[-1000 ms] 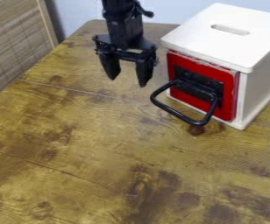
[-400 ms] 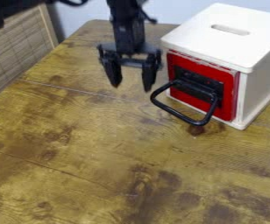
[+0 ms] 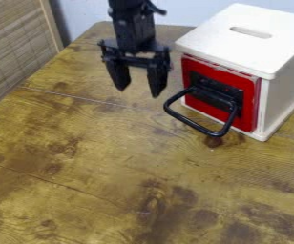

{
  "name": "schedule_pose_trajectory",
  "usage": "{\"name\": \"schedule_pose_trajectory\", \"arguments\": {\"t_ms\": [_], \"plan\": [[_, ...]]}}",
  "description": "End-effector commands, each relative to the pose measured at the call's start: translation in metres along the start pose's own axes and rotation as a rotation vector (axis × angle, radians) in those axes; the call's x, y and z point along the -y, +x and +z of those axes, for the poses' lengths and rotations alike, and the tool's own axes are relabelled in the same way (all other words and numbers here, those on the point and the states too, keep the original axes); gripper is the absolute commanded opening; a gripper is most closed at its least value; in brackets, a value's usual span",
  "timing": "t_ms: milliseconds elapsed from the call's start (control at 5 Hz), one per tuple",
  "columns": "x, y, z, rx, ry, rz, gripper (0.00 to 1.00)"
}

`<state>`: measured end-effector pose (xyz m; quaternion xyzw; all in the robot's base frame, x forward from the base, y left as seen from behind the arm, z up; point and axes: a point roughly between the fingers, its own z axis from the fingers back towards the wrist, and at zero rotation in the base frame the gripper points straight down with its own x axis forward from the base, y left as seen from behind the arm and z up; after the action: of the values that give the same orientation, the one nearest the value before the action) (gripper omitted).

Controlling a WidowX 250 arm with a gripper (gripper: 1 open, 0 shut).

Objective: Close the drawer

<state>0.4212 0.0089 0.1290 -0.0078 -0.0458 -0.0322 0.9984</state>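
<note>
The red drawer (image 3: pixel 237 74) sits in the front of a white cabinet (image 3: pixel 252 38) on the right, its face about flush with the housing. A black bracket (image 3: pixel 215 93) on its front carries a large black wire loop handle (image 3: pixel 191 116) that hangs out toward the table. My gripper (image 3: pixel 136 84) hovers just left of the drawer front, pointing straight down. Its two black fingers are spread wide, open with nothing between them. The right fingertip (image 3: pixel 157 88) is a short gap from the handle, not touching it.
The wooden table (image 3: pixel 98 172) stretches toward the front and left. A slatted wooden panel (image 3: pixel 12 43) stands beyond the left edge. The cabinet has a slot (image 3: pixel 250 32) in its top.
The gripper dipped slightly and then rose back, ending about where it was a second ago. Drawer and handle have not moved.
</note>
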Motion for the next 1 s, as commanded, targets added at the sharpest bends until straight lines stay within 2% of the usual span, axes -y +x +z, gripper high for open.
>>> {"name": "schedule_pose_trajectory", "arguments": {"t_ms": [0,200,400,600,800], "plan": [[-0.003,0.002,0.034,0.120,0.019,-0.015,0.00],[-0.002,0.002,0.015,0.100,0.036,0.011,1.00],[-0.008,0.005,0.007,0.101,0.034,-0.030,0.00],[-0.015,0.007,0.001,0.102,0.035,-0.064,0.00],[-0.022,0.010,0.000,0.107,0.018,-0.077,1.00]]}}
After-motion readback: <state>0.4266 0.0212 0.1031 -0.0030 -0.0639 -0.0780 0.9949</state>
